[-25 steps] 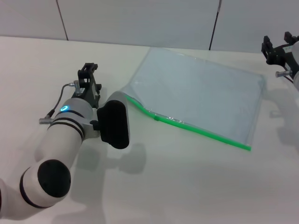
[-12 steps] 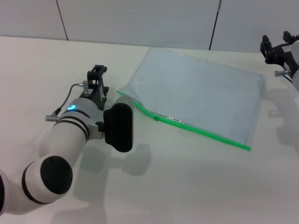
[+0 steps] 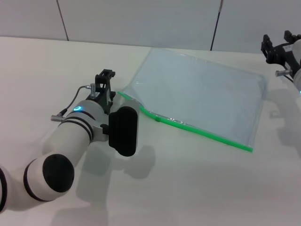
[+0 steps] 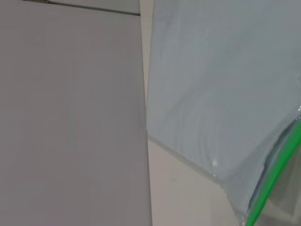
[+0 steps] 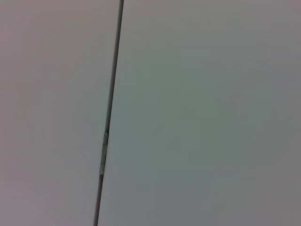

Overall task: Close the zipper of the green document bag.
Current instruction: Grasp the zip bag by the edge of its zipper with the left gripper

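1. The green document bag (image 3: 202,96) lies flat on the pale table (image 3: 197,188), filling the upper middle and right of the head view. Its far edge sits near the wall panels (image 3: 141,21) at twelve o'clock.
2. The zipper (image 3: 202,132) runs along the bag's near edge, from a raised corner at about nine o'clock of the bag down to the corner at five o'clock.
3. A small green slider (image 3: 157,119) sits on the strip, close to the nine o'clock end. The strip from the slider toward five o'clock lies straight and flat; the short stretch on the other side curves upward.
4. The left gripper (image 3: 106,80) is at the end of the white left arm (image 3: 70,136), just at nine o'clock of the bag's raised corner. Its fingers are partly open, and they do not have hold of anything.
5. The arm's black wrist block (image 3: 123,130) hides part of the zipper's curved end.
6. In the left wrist view the bag (image 4: 221,84) shows as translucent blue-grey plastic, with the green zipper (image 4: 273,174) crossing one corner of the picture.
7. The right gripper (image 3: 277,47) is parked at the table's far right edge, at about two o'clock, well apart from the bag. Its finger spread cannot be made out.
8. The right wrist view shows only grey panels (image 5: 202,113) and a dark seam (image 5: 110,108).
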Controlling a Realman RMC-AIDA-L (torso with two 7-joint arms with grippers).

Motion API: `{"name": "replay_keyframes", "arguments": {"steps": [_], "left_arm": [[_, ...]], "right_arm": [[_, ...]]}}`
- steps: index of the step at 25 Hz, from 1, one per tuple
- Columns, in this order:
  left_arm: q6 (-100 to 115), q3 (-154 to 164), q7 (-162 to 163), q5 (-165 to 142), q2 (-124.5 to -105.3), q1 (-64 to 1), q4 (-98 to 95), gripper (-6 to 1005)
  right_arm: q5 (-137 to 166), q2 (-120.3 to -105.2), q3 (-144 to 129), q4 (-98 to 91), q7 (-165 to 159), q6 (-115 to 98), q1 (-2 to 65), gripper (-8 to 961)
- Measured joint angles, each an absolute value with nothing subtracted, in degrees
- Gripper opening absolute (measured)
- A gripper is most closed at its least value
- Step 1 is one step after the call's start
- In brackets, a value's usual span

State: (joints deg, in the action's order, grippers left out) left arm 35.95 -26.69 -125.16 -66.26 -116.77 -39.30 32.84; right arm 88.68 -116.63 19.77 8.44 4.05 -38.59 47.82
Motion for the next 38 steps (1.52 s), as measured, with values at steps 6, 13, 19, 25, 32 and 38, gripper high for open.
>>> {"name": "replay_keyframes", "arguments": {"steps": [6, 13, 19, 25, 32, 38], "left_arm": [[35.0, -26.7, -125.2, -66.3, -116.65, -40.2, 32.2, 618], [34.2, -26.6, -125.2, -66.8, -116.74, -41.0, 31.4, 618], [32.7, -26.6, -125.2, -69.0, -116.74, -41.1, 31.3, 618], [31.6, -26.6, -125.2, -69.5, -116.7, -41.4, 31.2, 618], [30.8, -26.6, -125.2, -71.1, -116.71, -41.5, 31.2, 618], [30.0, -26.6, -125.2, -72.0, -116.72, -41.7, 31.2, 618]], "right_arm": [[88.7, -116.63, 19.8, 8.4, 4.0, -38.6, 47.8, 552], [88.7, -116.63, 19.8, 8.4, 4.0, -38.6, 47.9, 552], [88.7, -116.63, 19.8, 8.4, 4.0, -38.6, 48.0, 551], [88.7, -116.63, 19.8, 8.4, 4.0, -38.6, 48.1, 551], [88.7, -116.63, 19.8, 8.4, 4.0, -38.6, 48.1, 551], [88.7, -116.63, 19.7, 8.4, 4.0, -38.6, 48.1, 551]]}}
